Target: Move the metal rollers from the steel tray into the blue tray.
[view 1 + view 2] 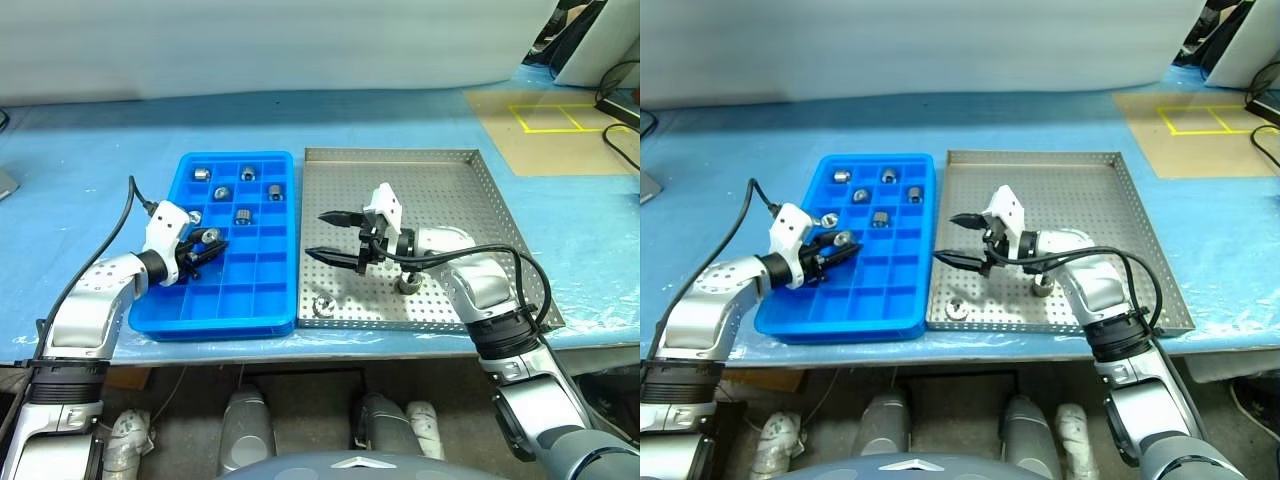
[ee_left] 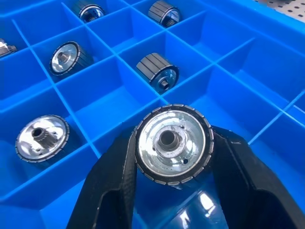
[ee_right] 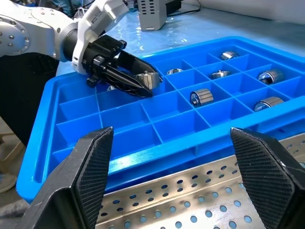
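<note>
The blue tray (image 1: 215, 310) lies to my left, touching the steel tray (image 1: 470, 190) on my right. My left gripper (image 1: 208, 248) hangs over the blue tray's left compartments, clamped on a roller (image 2: 171, 143). My right gripper (image 1: 325, 236) hangs spread above the steel tray's left part. Two rollers (image 1: 322, 306) stand near the steel tray's front rim.

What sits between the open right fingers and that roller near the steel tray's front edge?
Only bare perforated steel tray floor lies between the right gripper and roller, seen from the head.

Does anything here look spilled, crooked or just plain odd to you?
Nothing stands out. The small shiny metal rollers sit singly in compartments of the bright blue plastic tray; two more rest on the perforated steel tray. The left gripper holds one over the blue tray.
</note>
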Robot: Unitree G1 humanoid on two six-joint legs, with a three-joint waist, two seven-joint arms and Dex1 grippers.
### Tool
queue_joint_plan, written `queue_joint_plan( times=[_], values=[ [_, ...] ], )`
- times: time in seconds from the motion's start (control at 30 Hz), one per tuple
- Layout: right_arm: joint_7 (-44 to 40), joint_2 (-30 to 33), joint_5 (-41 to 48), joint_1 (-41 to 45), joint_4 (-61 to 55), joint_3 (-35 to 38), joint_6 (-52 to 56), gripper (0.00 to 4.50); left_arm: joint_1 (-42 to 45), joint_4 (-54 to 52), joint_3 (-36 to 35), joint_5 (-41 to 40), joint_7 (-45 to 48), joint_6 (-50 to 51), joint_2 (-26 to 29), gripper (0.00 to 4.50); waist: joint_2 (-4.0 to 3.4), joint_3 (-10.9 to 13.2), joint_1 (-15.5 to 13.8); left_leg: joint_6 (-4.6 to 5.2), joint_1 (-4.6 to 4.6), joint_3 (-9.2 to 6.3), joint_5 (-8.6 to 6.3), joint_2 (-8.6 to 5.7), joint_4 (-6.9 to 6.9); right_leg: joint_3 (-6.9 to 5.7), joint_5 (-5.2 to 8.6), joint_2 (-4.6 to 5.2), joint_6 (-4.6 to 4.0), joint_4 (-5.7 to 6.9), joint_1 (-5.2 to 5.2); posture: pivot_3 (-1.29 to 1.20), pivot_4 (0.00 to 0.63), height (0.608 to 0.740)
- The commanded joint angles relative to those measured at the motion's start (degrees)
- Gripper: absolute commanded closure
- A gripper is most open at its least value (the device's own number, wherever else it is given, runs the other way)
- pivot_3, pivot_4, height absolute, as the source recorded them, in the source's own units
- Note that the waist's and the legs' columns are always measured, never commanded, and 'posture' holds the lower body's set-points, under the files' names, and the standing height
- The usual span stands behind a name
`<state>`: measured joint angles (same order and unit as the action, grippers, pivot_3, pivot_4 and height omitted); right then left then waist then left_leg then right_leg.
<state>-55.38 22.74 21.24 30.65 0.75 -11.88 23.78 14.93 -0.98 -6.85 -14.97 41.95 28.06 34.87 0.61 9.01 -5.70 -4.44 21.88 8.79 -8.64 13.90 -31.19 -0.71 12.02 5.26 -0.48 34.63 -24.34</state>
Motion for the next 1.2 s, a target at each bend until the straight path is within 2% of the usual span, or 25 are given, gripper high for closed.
queue_joint_plan(
  times=[0.03,0.2,0.4,0.6,0.73,0.9,0.97,1.1,1.2],
  values=[
    [0.9,0.1,0.4,-0.3,-3.4,1.4,0.1,0.39,1.8,1.9,0.4,0.9,-1.2,-2.1,-0.5,2.62,0.00,0.0,0.0,0.00,0.00,-0.01,0.00,0.00,0.00,0.00,0.00,0.00,0.00,0.00,0.00,0.08,0.150,0.740],
    [1.5,0.8,0.3,-1.5,-4.4,1.8,0.0,0.39,3.5,3.3,1.5,1.1,-0.6,-2.2,-0.9,1.02,0.02,0.0,0.0,-0.02,-0.04,-0.02,0.01,-0.01,-0.03,0.01,0.00,0.01,0.00,0.03,0.04,0.06,0.150,0.740],
    [2.1,1.4,0.7,-2.7,-4.6,2.9,-0.2,0.39,6.7,1.5,1.7,-0.9,1.7,-1.0,-0.4,1.02,0.02,0.0,0.0,-0.02,-0.01,-0.03,0.01,-0.01,-0.03,0.00,0.00,0.00,0.00,0.02,0.04,0.05,0.150,0.740],
    [1.9,4.6,3.9,-3.9,-6.4,8.5,2.4,0.39,14.1,-3.3,2.1,-8.1,7.7,3.0,-1.3,1.02,0.03,0.0,-0.1,-0.02,0.01,-0.03,0.02,-0.02,-0.04,0.01,0.00,0.01,0.00,0.03,0.04,0.02,0.150,0.740],
    [3.0,8.5,5.2,-6.1,-7.4,13.8,4.0,0.39,19.8,1.4,8.3,-6.8,12.0,2.2,-3.7,1.02,0.01,0.0,-0.2,0.01,-0.02,-0.01,0.03,-0.12,-0.08,0.11,0.00,0.04,0.00,0.04,0.08,-0.02,0.150,0.740],
    [4.8,12.5,5.1,-10.6,-8.9,19.0,4.5,0.39,25.5,10.1,20.2,-0.8,17.7,-3.6,-9.9,1.02,0.00,0.0,0.2,0.04,-0.07,0.01,0.02,-0.14,-0.08,0.18,0.00,0.02,0.00,0.02,0.13,-0.07,0.150,0.740],
    [6.7,13.0,5.2,-13.3,-11.1,20.9,5.1,0.39,28.8,17.3,23.7,1.3,19.1,-6.9,-15.0,1.02,0.01,0.0,0.4,0.05,-0.06,0.02,0.02,-0.13,-0.09,0.20,-0.01,-0.01,0.01,0.00,0.10,-0.13,0.150,0.740],
    [10.8,12.5,5.8,-18.3,-17.0,23.5,6.6,0.39,35.5,34.1,26.1,5.0,19.4,-14.9,-24.8,1.02,0.00,0.0,1.1,0.08,-0.06,0.04,0.01,-0.15,-0.14,0.28,-0.02,-0.02,0.02,0.00,0.11,-0.24,0.150,0.740],
    [13.7,12.2,6.2,-21.1,-20.8,25.2,7.7,0.39,39.4,43.3,26.1,7.1,20.0,-20.1,-29.9,1.02,0.01,0.0,1.9,0.17,-0.10,0.10,-0.04,-0.19,-0.19,0.37,-0.04,-0.01,0.06,-0.04,0.14,-0.31,0.150,0.740]
  ],
)
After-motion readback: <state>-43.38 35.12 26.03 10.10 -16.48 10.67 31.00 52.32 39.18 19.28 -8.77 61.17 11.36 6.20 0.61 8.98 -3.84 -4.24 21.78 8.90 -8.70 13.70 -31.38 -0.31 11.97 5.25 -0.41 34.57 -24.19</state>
